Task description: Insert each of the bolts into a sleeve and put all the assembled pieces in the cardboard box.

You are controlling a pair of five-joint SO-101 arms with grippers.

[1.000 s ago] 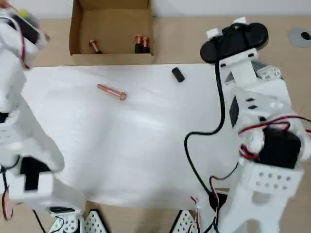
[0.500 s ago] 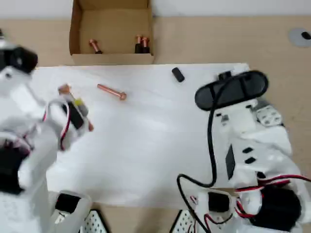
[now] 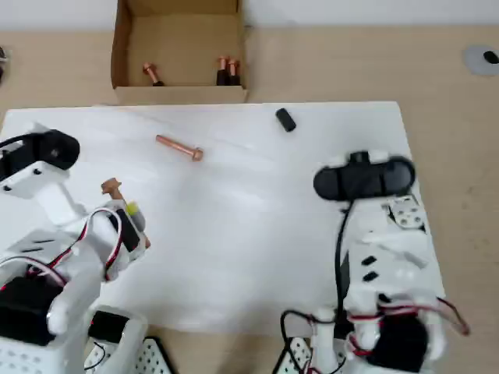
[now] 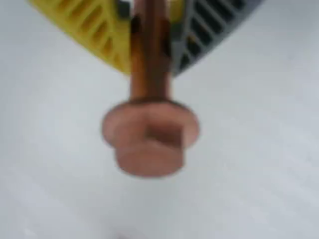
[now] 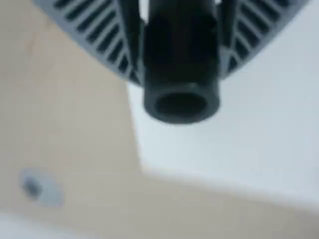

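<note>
Both my arms have swung since a second ago. My left arm has come off the far left corner and now hangs over the left part of the white sheet (image 3: 234,234), while my right arm has drawn back toward the near edge. My left fingers (image 4: 84,30) are clenched on the shank of a copper bolt (image 4: 149,134), its head pointing away from them, above the sheet. Farther along, the cardboard box (image 3: 179,94) sits on the counter (image 3: 327,62) beyond the sheet, three assembled pieces (image 3: 228,72) inside, unmoved. A loose bolt (image 3: 179,147) lies on the sheet in front of the box. A loose sleeve (image 3: 285,120) lies to its right near the sheet's far edge. Neither has shifted. My right fingers (image 5: 89,35) grip a black sleeve (image 5: 182,74), open end facing out, above the sheet's corner. I judge that each part is now in hand, so the next step is to line up the bolt and the bore and join them.
</note>
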